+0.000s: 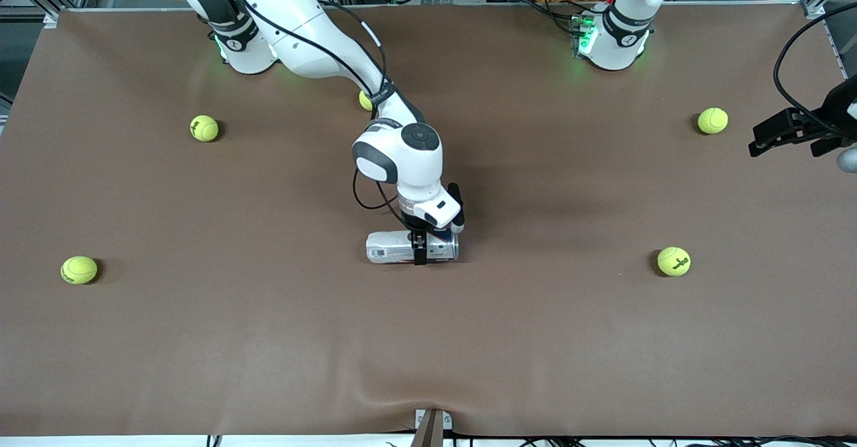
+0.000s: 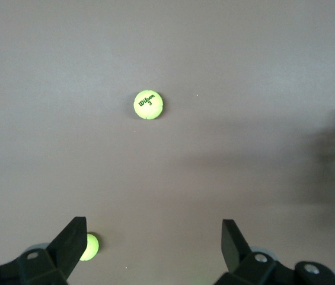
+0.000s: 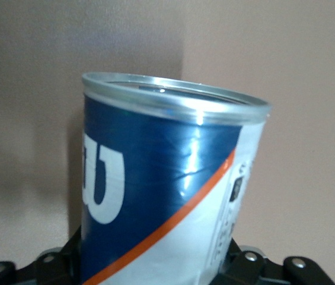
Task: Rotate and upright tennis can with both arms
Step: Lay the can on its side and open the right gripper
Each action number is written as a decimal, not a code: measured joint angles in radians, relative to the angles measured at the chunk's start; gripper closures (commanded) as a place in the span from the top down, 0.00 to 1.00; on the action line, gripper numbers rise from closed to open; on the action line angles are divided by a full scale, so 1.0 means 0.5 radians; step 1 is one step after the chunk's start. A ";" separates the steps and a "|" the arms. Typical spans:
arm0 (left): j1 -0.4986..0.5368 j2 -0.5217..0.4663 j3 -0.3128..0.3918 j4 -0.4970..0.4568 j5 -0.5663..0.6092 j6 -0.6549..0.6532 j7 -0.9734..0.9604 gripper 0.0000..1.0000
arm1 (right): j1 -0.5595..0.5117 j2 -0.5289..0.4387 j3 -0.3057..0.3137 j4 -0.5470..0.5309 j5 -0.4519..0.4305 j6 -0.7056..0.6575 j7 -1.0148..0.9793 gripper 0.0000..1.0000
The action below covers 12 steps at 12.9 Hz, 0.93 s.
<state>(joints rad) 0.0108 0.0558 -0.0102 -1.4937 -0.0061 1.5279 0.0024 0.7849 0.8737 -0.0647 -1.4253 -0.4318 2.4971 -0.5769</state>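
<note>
The tennis can (image 1: 392, 247) lies on its side near the middle of the brown table, its silvery rim end toward the left arm's end. My right gripper (image 1: 420, 251) reaches down onto it and is shut on its navy end. In the right wrist view the tennis can (image 3: 167, 196) fills the space between the fingers of my right gripper (image 3: 155, 264), with the "W" logo and rim showing. My left gripper (image 1: 783, 134) is open and empty, in the air over the left arm's end of the table. In the left wrist view the left gripper (image 2: 153, 228) shows its jaws wide apart.
Several yellow-green tennis balls lie scattered on the table: one (image 1: 712, 120) near the left gripper, one (image 1: 673, 261) nearer the front camera, one (image 1: 365, 100) under the right arm, and two (image 1: 204, 128) (image 1: 79, 270) toward the right arm's end. Two balls (image 2: 148, 104) (image 2: 89, 246) show in the left wrist view.
</note>
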 measured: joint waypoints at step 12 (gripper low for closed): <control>0.004 0.002 0.001 -0.002 0.000 0.000 0.000 1.00 | 0.012 -0.111 0.020 -0.052 0.045 0.009 0.090 1.00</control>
<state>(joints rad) 0.0129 0.0570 -0.0099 -1.4945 -0.0061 1.5278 0.0024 0.7909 0.8185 -0.0546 -1.4513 -0.4091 2.5017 -0.5321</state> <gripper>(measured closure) 0.000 0.000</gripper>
